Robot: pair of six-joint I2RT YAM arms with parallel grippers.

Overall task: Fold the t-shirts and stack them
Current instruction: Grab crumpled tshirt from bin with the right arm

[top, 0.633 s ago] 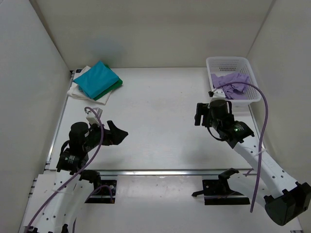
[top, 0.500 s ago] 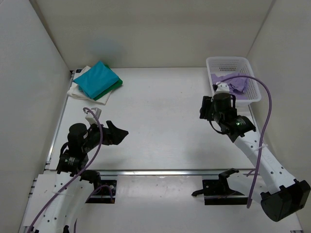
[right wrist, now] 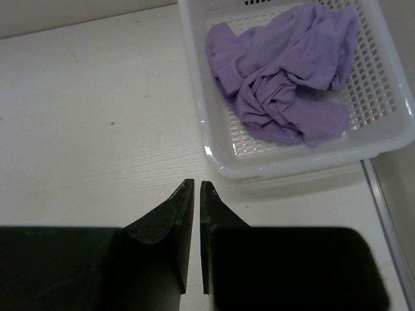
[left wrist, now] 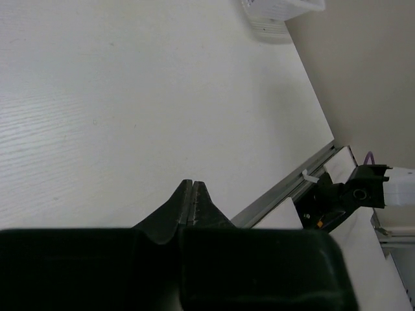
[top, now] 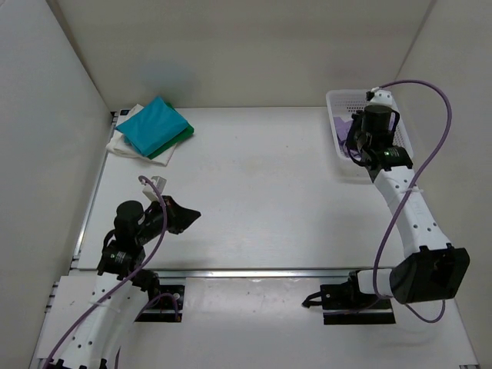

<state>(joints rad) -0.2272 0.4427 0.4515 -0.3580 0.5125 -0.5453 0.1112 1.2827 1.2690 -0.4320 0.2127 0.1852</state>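
A crumpled lavender t-shirt (right wrist: 285, 71) lies loose inside the white lattice basket (right wrist: 292, 165); in the top view only a bit of the lavender t-shirt (top: 343, 123) shows beside the arm. My right gripper (right wrist: 196, 183) hovers above the table just short of the basket's near rim, jaws shut to a thin slit with nothing between them. From above, the right gripper (top: 354, 142) hangs over the basket (top: 346, 96). At the far left a folded teal t-shirt (top: 154, 127) tops a dark green one (top: 175, 143) and a white one (top: 121, 143). My left gripper (top: 188, 215) (left wrist: 193, 184) is shut and empty, well above the table.
White walls close in the table on three sides. A metal rail (top: 254, 271) runs along the near edge, with black clamp mounts (top: 350, 296) below it. The right arm's purple cable (top: 442, 131) loops beside the basket. The basket's corner (left wrist: 279, 13) shows in the left wrist view.
The right arm has swung from the mid-right of the table back and to the right, ending over the basket. The left arm has barely shifted.
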